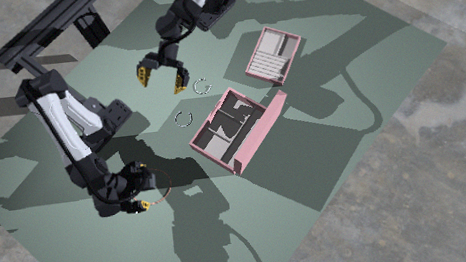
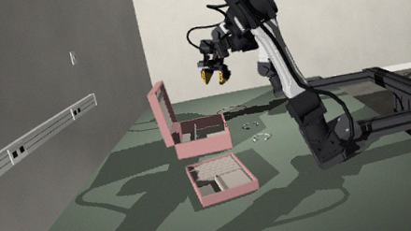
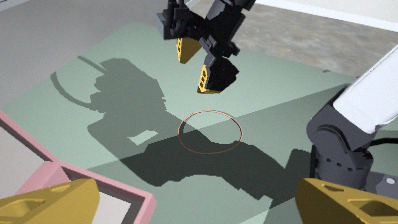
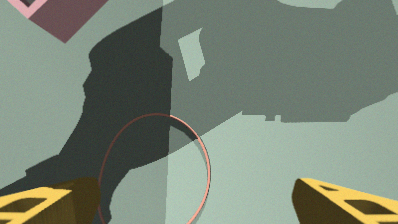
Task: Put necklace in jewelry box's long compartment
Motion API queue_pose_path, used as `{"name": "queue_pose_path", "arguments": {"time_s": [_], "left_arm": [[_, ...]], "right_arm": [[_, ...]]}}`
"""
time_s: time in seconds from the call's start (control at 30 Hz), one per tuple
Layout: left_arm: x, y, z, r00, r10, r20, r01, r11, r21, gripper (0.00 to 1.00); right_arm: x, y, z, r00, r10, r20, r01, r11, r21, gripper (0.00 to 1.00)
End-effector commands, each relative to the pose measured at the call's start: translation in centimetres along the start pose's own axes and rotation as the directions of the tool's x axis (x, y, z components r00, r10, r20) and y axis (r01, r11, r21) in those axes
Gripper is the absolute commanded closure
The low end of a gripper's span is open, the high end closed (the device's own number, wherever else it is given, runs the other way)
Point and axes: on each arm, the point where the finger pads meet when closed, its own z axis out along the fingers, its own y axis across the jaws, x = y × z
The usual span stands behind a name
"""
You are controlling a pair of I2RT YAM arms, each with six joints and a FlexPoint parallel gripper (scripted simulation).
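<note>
The necklace, a thin coppery loop [image 1: 170, 182] [image 3: 210, 153] [image 4: 209, 172], lies round on the green mat, partly in shadow. My right gripper [image 3: 190, 77] [image 4: 196, 187] is open and empty above it; in the right wrist view the loop shows between the fingers, nearer the left one. My left gripper [image 1: 162, 82] [image 3: 196, 188] is open and empty, high over the mat. The open pink jewelry box [image 1: 213, 159] [image 2: 204, 146] has its long compartment [image 1: 241, 144] beside the lid; no necklace shows in it. Two silvery open bangles [image 1: 184, 126] [image 1: 194, 88] lie outside the box.
The box's raised lid [image 1: 263, 132] [image 2: 161, 120] stands along its far side from the arms. A separate pink tray [image 1: 256, 50] [image 2: 230, 193] with ridges and small compartments lies beside the box. The bangles lie between the box and the arm bases.
</note>
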Motion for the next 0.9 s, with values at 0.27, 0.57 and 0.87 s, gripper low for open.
{"name": "queue_pose_path", "arguments": {"time_s": [0.27, 0.57, 0.87], "left_arm": [[3.4, 1.0, 1.0, 0.998, -0.012, -0.066, 0.008, 0.998, -0.057, 0.00], [5.8, 1.5, 1.7, 0.995, 0.005, -0.104, -0.014, 0.997, -0.080, 0.00], [8.1, 1.6, 2.5, 0.992, 0.031, -0.119, -0.039, 0.997, -0.070, 0.00]], "right_arm": [[2.8, -1.9, 3.5, 0.913, -0.309, -0.267, 0.303, 0.951, -0.063, 0.44], [3.3, -1.2, 8.6, 0.760, -0.545, -0.354, 0.500, 0.838, -0.216, 0.74], [3.5, -0.1, 12.2, 0.663, -0.657, -0.359, 0.576, 0.754, -0.317, 0.74]]}}
